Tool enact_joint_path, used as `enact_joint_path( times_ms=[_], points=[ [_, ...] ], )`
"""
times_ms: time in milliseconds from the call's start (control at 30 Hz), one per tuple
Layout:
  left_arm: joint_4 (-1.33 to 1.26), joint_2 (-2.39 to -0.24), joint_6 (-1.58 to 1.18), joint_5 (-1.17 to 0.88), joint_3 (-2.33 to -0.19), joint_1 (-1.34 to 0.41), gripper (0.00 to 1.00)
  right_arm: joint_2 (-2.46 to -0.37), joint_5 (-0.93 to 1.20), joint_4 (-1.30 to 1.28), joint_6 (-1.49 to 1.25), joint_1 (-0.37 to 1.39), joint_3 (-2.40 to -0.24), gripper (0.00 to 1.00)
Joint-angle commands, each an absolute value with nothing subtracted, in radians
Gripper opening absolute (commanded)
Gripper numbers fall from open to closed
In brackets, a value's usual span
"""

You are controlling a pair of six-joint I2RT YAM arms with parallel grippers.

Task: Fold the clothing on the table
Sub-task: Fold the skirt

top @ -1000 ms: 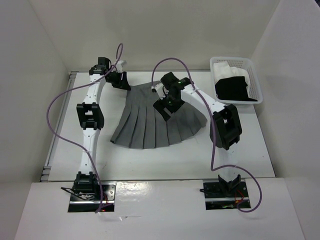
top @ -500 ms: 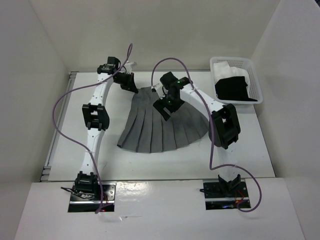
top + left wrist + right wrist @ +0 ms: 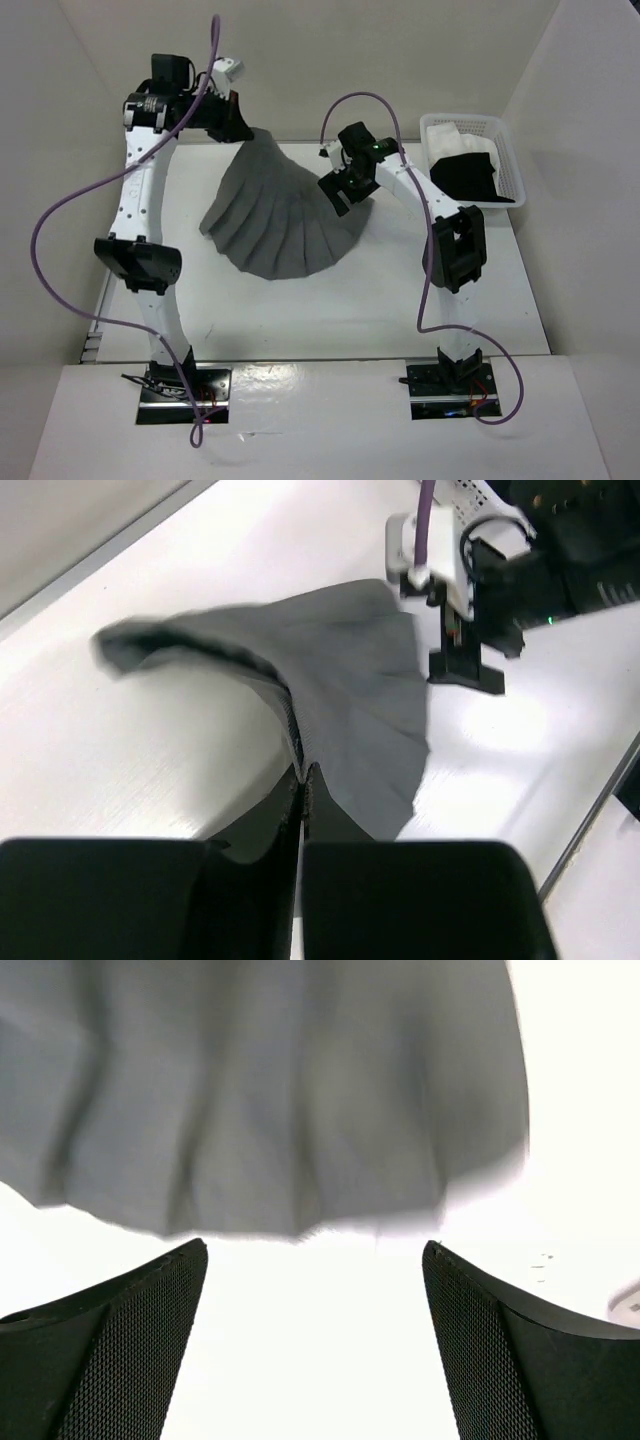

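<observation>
Grey skirt point(image 3: 280, 215) pinched in the left hand point(image 3: 234, 116); right hand point(image 3: 340, 190) wide, empty; basket point(image 3: 513, 160) holds 2 garments point(image 3: 465, 176), white and black.

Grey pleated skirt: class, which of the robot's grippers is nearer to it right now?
Left. The left gripper is shut on the skirt's narrow end, holding it raised above the table. The right gripper is open at the skirt's edge, gripping nothing.
</observation>
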State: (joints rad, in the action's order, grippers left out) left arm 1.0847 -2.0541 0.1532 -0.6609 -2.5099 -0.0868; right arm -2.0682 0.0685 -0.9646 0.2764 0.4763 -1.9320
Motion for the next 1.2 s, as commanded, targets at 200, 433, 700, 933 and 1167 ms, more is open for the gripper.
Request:
enact_joint_path(
  times_ms=[200, 433, 700, 933, 1167],
  points=[
    [0.904, -2.025, 0.143, -0.638, -1.874, 0.011, 0.0, -2.097, 0.16, -0.943, 0.259, 0.468, -1.993, 0.9],
    [0.887, -2.013, 0.129, -0.538, -1.769, 0.038, 0.0, -2.097, 0.181, -0.943, 0.259, 0.468, -2.002, 0.9],
    [0.847, -1.942, 0.078, -0.506, -1.602, 0.192, 0.0, -2.196, 0.158, -0.891, 0.25, 0.549, -2.138, 0.9],
    [0.897, -1.966, 0.069, -0.397, -1.525, 0.258, 0.0, -2.407, 0.201, -0.919, 0.259, 0.598, -2.437, 0.9],
    [0.925, -2.052, 0.058, -0.321, -1.505, 0.258, 0.0, -2.572, 0.198, -0.914, 0.268, 0.617, -2.624, 0.9]
  ],
)
